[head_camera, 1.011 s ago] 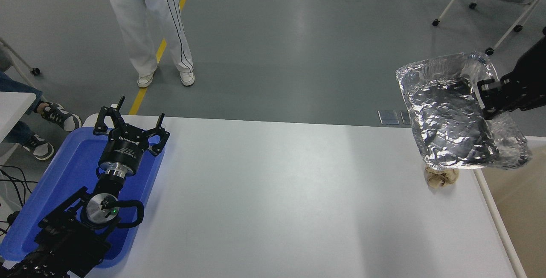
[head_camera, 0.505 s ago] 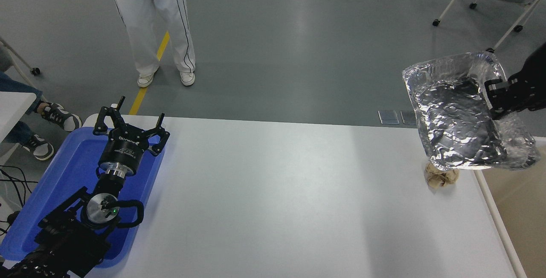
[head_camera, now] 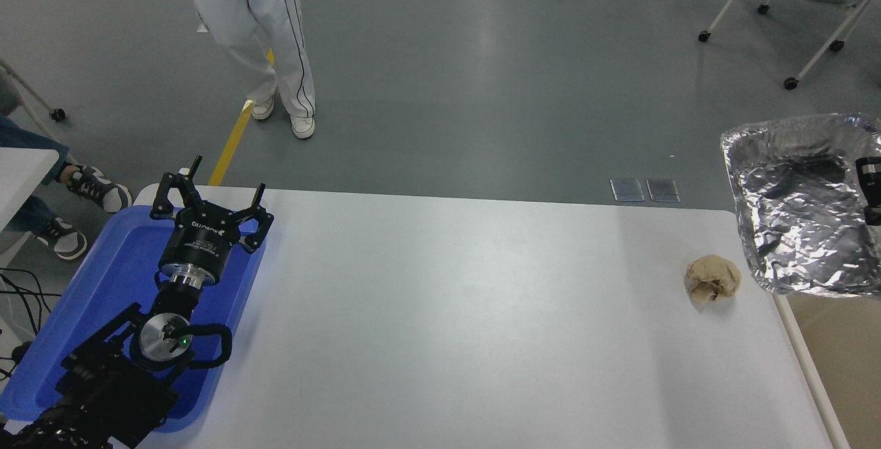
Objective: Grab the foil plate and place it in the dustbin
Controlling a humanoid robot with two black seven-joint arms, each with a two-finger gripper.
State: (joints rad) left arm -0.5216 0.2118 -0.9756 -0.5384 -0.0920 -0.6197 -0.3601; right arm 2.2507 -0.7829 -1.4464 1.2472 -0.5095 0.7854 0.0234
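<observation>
The foil plate (head_camera: 798, 208), crinkled silver with a raised rim, hangs in the air at the right edge of the head view, tilted, over the table's far right corner and the far end of the dustbin (head_camera: 811, 373). Only a small black part of my right gripper (head_camera: 869, 191) shows at the picture's edge, shut on the plate's right rim. The dustbin's off-white rim runs along the table's right side, with its beige inside beyond it. My left gripper (head_camera: 206, 195) is parked open above the blue tray at the lower left.
A crumpled tan paper ball (head_camera: 713, 278) lies on the white table (head_camera: 447, 311) near its right edge, just left of the plate. A flat blue tray (head_camera: 117, 277) sits at the left. A person in white trousers (head_camera: 261, 29) stands beyond the table.
My right gripper has carried the foil plate to the right and slightly down, uncovering the paper ball. The arm is now almost out of view. The person has stepped.
</observation>
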